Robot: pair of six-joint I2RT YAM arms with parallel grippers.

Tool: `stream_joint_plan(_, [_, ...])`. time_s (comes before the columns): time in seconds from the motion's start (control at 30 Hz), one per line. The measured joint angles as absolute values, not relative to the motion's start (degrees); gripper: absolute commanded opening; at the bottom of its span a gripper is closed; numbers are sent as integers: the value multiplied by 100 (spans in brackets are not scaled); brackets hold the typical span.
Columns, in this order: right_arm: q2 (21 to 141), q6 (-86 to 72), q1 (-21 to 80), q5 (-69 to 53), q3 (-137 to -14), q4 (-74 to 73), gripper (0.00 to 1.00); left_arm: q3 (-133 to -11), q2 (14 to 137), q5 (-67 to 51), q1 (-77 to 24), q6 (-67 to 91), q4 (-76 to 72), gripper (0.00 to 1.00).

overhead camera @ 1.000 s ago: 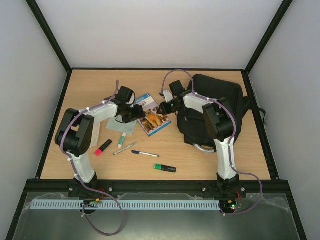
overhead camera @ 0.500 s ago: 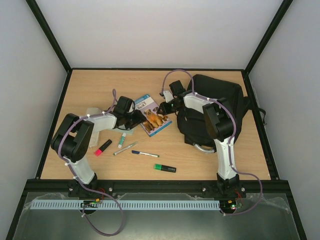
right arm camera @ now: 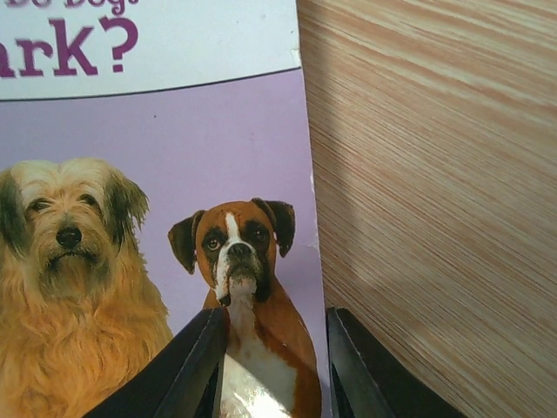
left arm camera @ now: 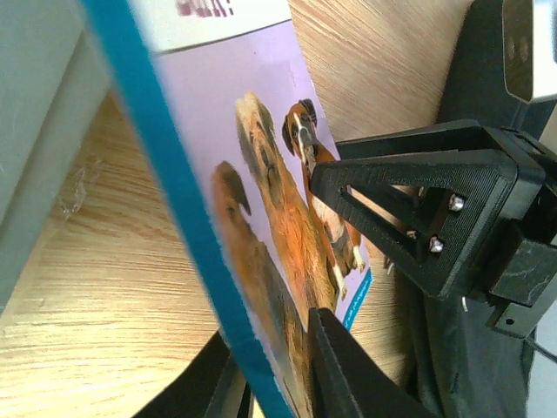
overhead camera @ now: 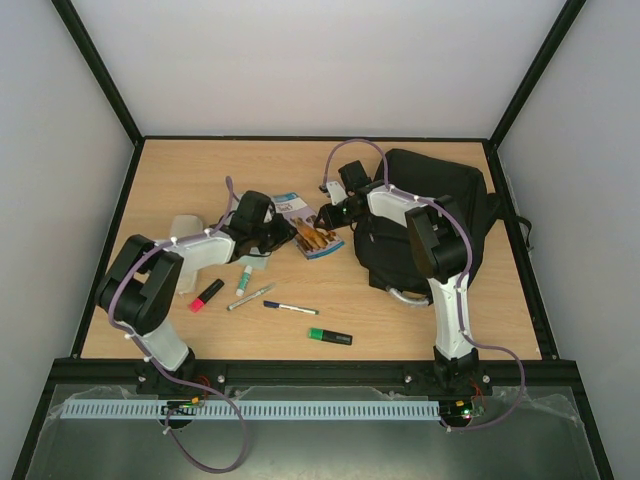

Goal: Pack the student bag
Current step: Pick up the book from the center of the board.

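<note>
Backpack first: the student bag (overhead camera: 440,200) lies slumped toward the far right corner of the table (overhead camera: 400,320). Just beside its left flank a dog book (overhead camera: 310,235) is tilted up off the wood, the left jaws closed on its blue-spined edge. The right jaws stand narrowly parted at the book's opposite edge, one finger over the cover, the other over bare wood. A green highlighter (overhead camera: 330,337) and a red marker (overhead camera: 207,294) lie nearer the near edge.
</note>
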State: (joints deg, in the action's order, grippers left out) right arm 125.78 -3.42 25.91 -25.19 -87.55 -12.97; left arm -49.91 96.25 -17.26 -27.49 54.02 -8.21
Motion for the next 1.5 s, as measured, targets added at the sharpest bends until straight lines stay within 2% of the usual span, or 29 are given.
stream_joint_plan(0.13, [12569, -342, 2591, -2521, -8755, -1297, 36, -5089, 9627, -1586, -2759, 5417, -672, 3])
stream_joint_plan(0.3, [12440, -368, 2576, -2519, -8726, -1426, 50, -5284, 9445, -1474, -2803, 5144, -191, 2])
stream_joint_plan(0.43, [11874, -419, 2397, -2504, -8477, -1964, 66, -5470, 8739, -1452, -2862, 4630, 357, 2])
stream_joint_plan(0.63, [9839, -89, 1802, -2764, -8259, -2451, 78, -5712, 7417, -1747, -2871, 3616, 808, 2])
stream_joint_plan(0.8, [7920, 226, 1743, -3369, -7395, -2617, 100, -5714, 6785, -2324, -2873, 2974, 1063, 2])
stream_joint_plan(1.07, [6447, 449, 1785, -3885, -6217, -2711, 99, -5430, 5970, -3439, -2891, 2453, 1031, 2])
stream_joint_plan(1.37, [6617, 753, 1785, -4969, -6049, -2722, 100, -5118, 5881, -4659, -2908, 2600, 287, 2])
stream_joint_plan(1.5, [6799, 913, 1785, -5638, -6169, -2711, 92, -5116, 5896, -4880, -2934, 2720, -56, 2])
